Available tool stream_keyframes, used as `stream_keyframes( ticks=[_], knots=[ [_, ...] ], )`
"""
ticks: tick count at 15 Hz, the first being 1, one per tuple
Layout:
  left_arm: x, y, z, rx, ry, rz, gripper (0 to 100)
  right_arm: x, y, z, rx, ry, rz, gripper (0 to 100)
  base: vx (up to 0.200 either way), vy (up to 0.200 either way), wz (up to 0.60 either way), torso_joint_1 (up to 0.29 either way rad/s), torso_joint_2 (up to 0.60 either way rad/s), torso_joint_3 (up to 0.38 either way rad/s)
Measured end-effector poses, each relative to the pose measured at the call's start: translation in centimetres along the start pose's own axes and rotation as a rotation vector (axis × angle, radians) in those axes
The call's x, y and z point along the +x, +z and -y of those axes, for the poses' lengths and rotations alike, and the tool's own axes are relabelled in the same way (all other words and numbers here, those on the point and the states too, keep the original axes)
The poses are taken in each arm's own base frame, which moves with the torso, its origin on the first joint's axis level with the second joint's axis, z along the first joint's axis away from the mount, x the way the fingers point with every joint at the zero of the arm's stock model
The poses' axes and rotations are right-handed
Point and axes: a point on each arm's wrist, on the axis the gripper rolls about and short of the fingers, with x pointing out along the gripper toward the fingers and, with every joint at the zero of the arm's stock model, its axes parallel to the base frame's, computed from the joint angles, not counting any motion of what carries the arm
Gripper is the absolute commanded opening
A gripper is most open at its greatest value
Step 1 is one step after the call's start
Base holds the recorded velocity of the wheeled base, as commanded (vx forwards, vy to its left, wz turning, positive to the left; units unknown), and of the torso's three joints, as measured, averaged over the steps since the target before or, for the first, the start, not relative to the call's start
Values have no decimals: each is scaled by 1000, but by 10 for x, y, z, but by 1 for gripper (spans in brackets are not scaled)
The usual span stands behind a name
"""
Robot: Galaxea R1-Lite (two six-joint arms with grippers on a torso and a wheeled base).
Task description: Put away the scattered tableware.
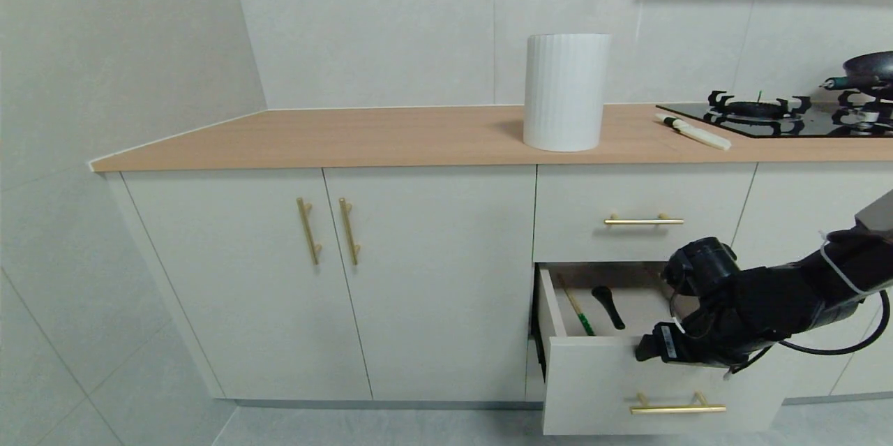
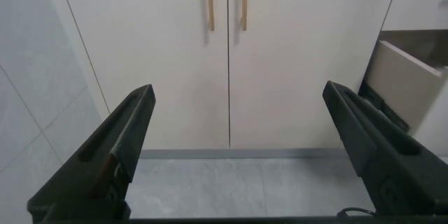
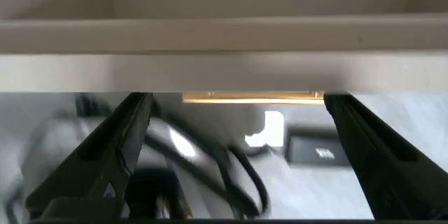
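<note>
Wood-toned tabletop (image 1: 391, 135) ran across the head view, with a white ribbed canister (image 1: 565, 91) standing upright on it toward 1 o'clock. At the canister's 3 o'clock, apart from it and just beside the black gas hob (image 1: 760, 111), lay a pale, slender utensil (image 1: 693, 131) with a black band. Whether it was a knife or a pair of chopsticks could not be told. A dark pan (image 1: 868, 68) sat on the hob's far burner, cut off by the frame edge.

Below, toward 4 o'clock, the lower drawer (image 1: 551, 299) stood pulled out under a shut drawer (image 1: 643, 220). Inside it, along its left wall, lay chopsticks (image 1: 576, 308) with a green end, and at their 3 o'clock a black spoon (image 1: 609, 306). The chopsticks' green end ran to the drawer's front panel, and the arm hid the drawer's right half.

The right tool (image 1: 649, 347) sat at the top edge of that front panel, at about 12 o'clock of the gold handle (image 1: 678, 405). Contact with the panel could not be made out. From its own wrist camera the fingers (image 3: 105, 161) stood wide apart with nothing between them, and the scene beyond them was smeared.

The left tool (image 2: 239, 92) was also spread wide and held nothing. It hung low before the shut double cabinet doors (image 2: 294, 56), with a corner of the drawer at its 3 o'clock.
</note>
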Motion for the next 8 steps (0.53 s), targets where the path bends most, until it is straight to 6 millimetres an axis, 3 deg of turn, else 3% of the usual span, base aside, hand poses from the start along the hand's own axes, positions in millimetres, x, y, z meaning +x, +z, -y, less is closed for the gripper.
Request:
stream_keyframes(
  ticks=[8],
  knots=[
    [0,0,0,0,0,0,100,60,32,6,103,22,362,100,0,0,0,0,0,0]
  ],
)
